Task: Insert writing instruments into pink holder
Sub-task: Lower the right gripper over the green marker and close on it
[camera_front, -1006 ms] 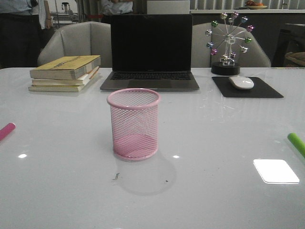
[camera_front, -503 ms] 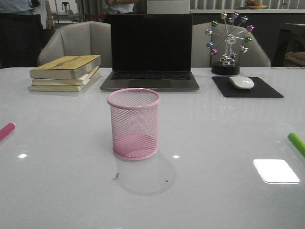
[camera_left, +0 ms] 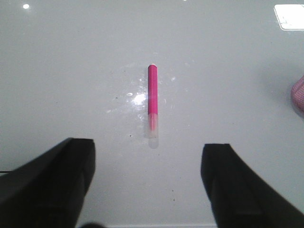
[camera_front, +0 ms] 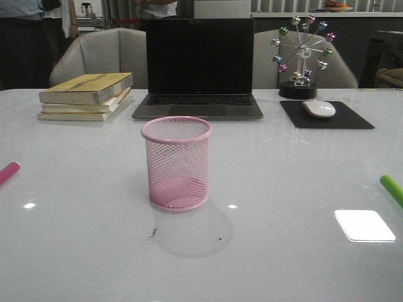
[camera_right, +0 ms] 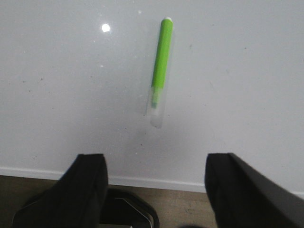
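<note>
Front view low, level across the table (camera_front: 82, 251); both wrist views steeply downward, near its surface.

- The person (camera_front: 34, 25) standing behind the left chair (camera_front: 104, 53) has shifted a little; the arm by the chair's edge sits slightly differently.
- The second person (camera_front: 154, 7) behind the laptop (camera_front: 198, 63) has moved their hands slightly along the top edge.
</note>
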Controlling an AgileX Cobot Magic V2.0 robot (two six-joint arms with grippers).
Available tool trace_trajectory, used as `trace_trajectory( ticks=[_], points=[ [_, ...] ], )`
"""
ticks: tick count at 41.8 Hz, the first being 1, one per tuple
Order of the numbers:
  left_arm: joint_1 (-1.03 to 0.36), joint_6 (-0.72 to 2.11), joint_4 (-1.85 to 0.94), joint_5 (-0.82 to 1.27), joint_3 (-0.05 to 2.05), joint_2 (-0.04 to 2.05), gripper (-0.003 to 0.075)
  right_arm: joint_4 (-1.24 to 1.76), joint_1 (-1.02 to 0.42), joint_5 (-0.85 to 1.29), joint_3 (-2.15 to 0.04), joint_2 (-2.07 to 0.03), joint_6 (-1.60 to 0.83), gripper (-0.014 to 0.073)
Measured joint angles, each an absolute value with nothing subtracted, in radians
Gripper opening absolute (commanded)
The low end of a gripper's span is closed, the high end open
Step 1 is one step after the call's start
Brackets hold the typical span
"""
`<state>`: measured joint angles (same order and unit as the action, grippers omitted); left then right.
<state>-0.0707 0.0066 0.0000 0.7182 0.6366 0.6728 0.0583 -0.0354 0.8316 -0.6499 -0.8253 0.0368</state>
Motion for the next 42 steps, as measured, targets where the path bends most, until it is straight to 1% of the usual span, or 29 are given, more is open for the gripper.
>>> trace_trajectory(
  ticks=[4,10,15,21,32,42],
  points=[
    [-0.116,0.007,0.000,0.708,0.637,0.673,0.0601,0.048,-0.035,0.828,-0.650,-0.864,0.048,0.0580],
    [-0.239,0.018,0.000,0.692,0.637,0.673,0.0601,0.036,-0.035,0.807,-0.670,-0.956,0.083,0.0580],
    [-0.341,0.023,0.000,0.690,0.637,0.673,0.0601,0.034,-0.035,0.786,-0.703,-1.051,0.096,0.0580],
    [-0.418,0.023,0.000,0.684,0.637,0.673,0.0601,0.034,-0.035,0.752,-0.755,-1.180,0.098,0.0580],
    [-0.443,0.025,0.000,0.682,0.637,0.673,0.0601,0.034,-0.035,0.709,-0.874,-1.419,0.100,0.0578],
    [-0.443,0.026,0.000,0.679,0.637,0.673,0.0601,0.034,-0.035,0.694,-0.986,-1.599,0.100,0.0530]
  ],
)
